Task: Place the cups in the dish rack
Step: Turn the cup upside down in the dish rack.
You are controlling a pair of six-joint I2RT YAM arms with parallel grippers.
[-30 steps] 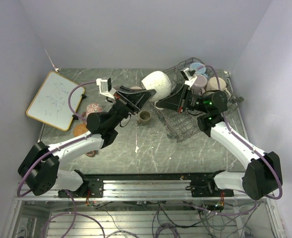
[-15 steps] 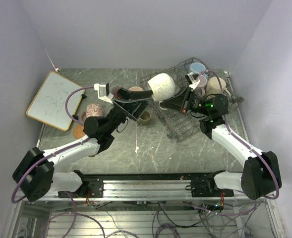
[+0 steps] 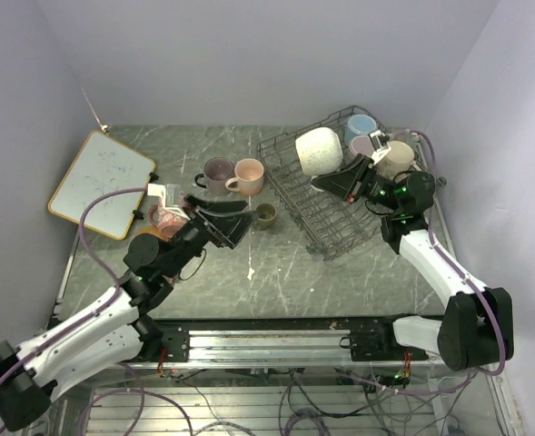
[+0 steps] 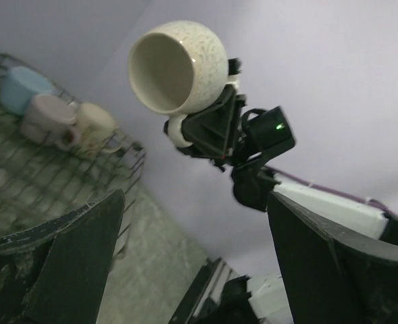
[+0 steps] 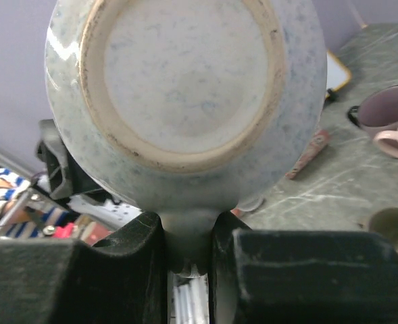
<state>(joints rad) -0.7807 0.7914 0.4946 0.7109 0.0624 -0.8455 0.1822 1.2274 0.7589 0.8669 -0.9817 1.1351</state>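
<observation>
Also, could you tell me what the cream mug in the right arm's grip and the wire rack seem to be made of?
The cream mug looks like glazed ceramic: glossy speckled body, bare matte ring under its base. The dish rack looks like thin grey metal wire, perhaps coated; the finish is too fine to tell.

eight cups show: speckled cream cup (image 3: pixel 319 150), light blue cup (image 3: pixel 362 125), pale mauve cup (image 3: pixel 365 145), beige cup (image 3: pixel 396 156), mauve cup (image 3: pixel 218 173), pink cup (image 3: pixel 249 174), olive cup (image 3: pixel 265 213), and a half-hidden floral cup (image 3: pixel 164 212). one dish rack (image 3: pixel 317 218), one whiteboard (image 3: pixel 102 183).
</observation>
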